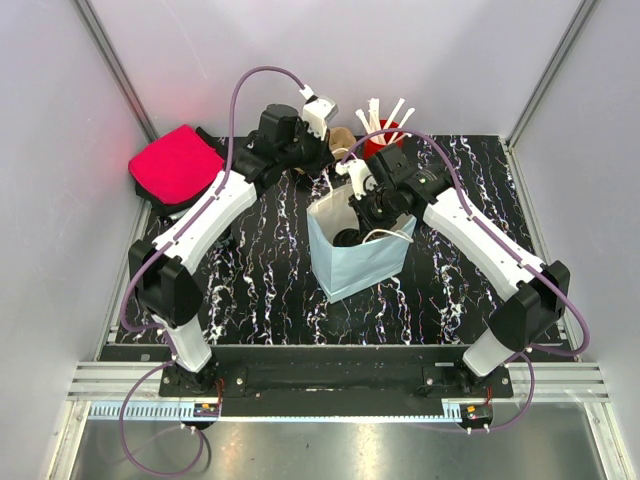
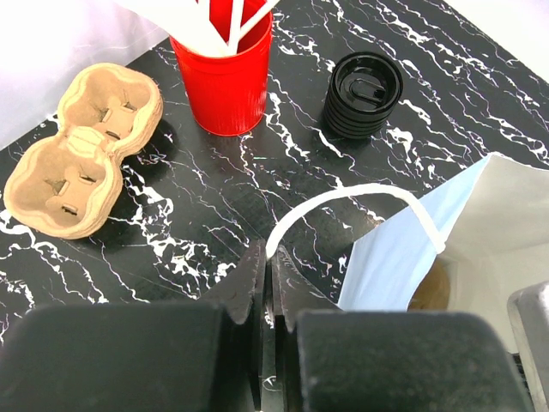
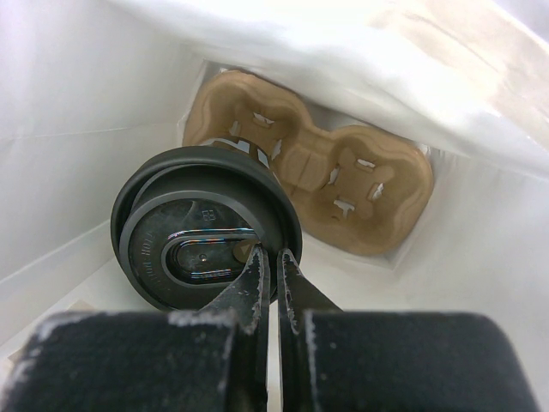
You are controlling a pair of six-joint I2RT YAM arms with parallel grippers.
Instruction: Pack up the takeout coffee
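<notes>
From above, we see a paper bag (image 1: 360, 265) mid-frame. Left wrist view: the left gripper (image 2: 268, 253) pinches the bag handle (image 2: 360, 187), lower centre. Right wrist view: the right gripper (image 3: 273, 257), pressed together, sits at the rim of the takeout coffee (image 3: 189, 215) inside the bag, centre left

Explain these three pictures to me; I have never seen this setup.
Two robot arms are bolted to a table, each ending in a two-finger claw. One picture looks down from above; the other two come from cameras on the wrists. On the table: a paper bag, a red cup of stirrers, a stack of lids, a carrier and a pink cloth. The right claw, inside the bag, grips the coffee by its lid, beside a second carrier. The left claw looks shut on the bag's handle.
</notes>
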